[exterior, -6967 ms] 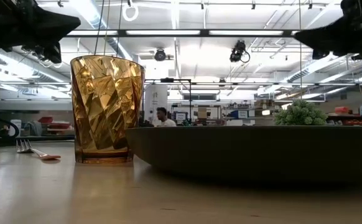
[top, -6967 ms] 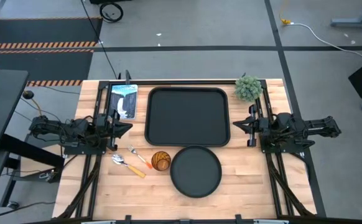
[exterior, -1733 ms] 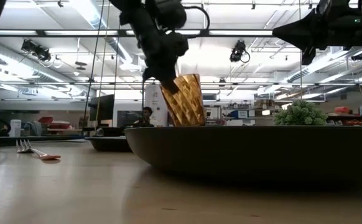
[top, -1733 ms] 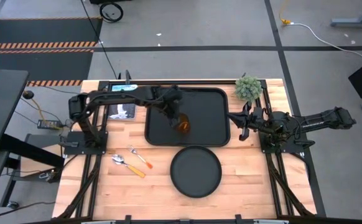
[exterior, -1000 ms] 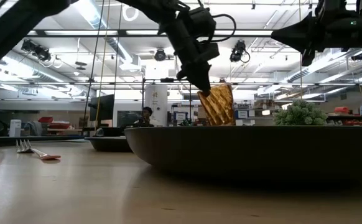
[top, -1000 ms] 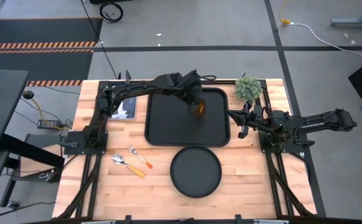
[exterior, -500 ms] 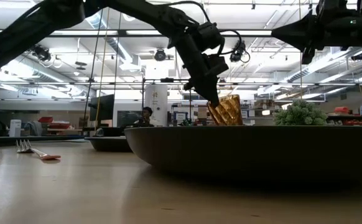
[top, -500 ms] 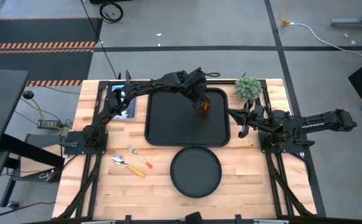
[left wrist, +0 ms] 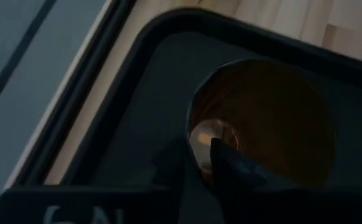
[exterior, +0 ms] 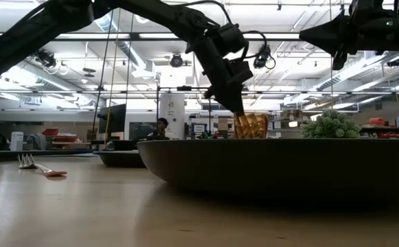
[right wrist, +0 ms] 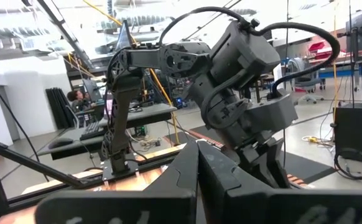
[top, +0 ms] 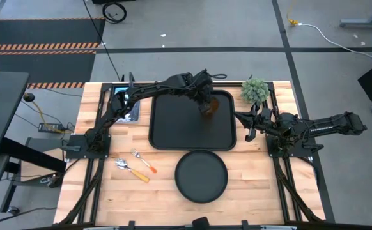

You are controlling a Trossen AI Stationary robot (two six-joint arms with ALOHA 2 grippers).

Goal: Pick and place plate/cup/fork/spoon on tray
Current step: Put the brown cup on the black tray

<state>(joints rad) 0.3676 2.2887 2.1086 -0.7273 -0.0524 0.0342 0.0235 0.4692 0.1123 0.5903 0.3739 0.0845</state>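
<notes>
The amber cup (top: pixel 210 106) is in my left gripper (top: pixel 203 101), over the far right corner of the black rectangular tray (top: pixel 173 121). It stands about upright in the low view (exterior: pixel 251 126); the plate's rim hides its base there. The round black plate (top: pixel 201 176) lies on the table in front of the tray. The fork (top: pixel 144 161) and the spoon (top: pixel 130 168) lie on the wood to the plate's left. My right gripper (top: pixel 246 126) is shut and empty, just right of the tray. My left gripper is opening around the cup's rim wall (left wrist: pixel 192 138), on the side toward the table's left. One finger (left wrist: pixel 234 167) is inside the cup and the other (left wrist: pixel 171 167) outside. The fingers slant down from the left. Whether the cup's base rests on the tray, I cannot tell.
A small green plant (top: pixel 255 91) stands at the far right corner, close to the cup. A blue and white packet (top: pixel 127 102) lies left of the tray. Bare wood lies to the plate's right.
My left gripper has carried the cup a little toward the tray's far right corner and down. The cup was tilted and now stands about upright, lower over the tray. The hold is now opening.
</notes>
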